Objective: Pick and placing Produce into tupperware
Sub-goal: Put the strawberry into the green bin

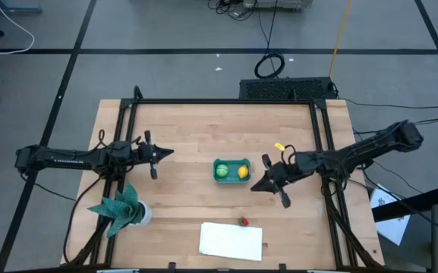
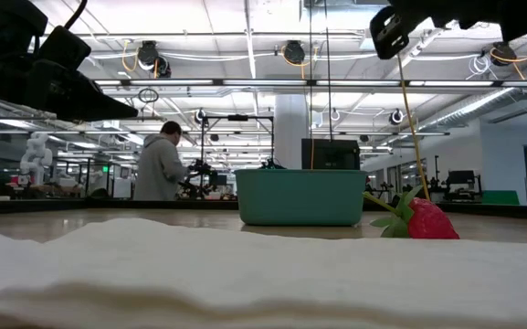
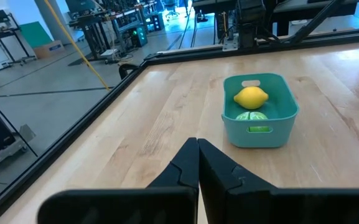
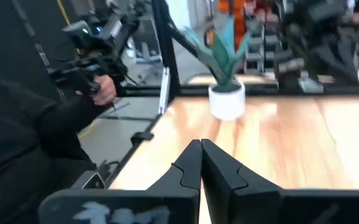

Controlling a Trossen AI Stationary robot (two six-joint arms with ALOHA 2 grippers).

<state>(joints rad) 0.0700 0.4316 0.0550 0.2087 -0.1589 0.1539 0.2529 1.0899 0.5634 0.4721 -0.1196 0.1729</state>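
The teal tupperware (image 1: pixel 231 170) stands mid-table with the green round piece (image 1: pixel 222 171) and the yellow lemon-like piece (image 1: pixel 243 172) inside; both also show in the left wrist view, the lemon (image 3: pixel 251 97) behind the green piece (image 3: pixel 252 116). The small red piece (image 1: pixel 243 222) lies on the wood by the white rectangle's far edge. My right gripper (image 1: pixel 253 187) is shut and empty, above the table just right of the tupperware (image 3: pixel 260 112). My left gripper (image 1: pixel 171 152) is shut and empty, off to the container's left.
A flat white rectangle (image 1: pixel 231 240) lies near the table's front edge. A teal plant in a white pot (image 1: pixel 124 208) stands at the front left. A black frame (image 1: pixel 226 101) borders the table. A person's dark sleeve and hand (image 4: pixel 73 106) holding a device show beyond the table's front side.
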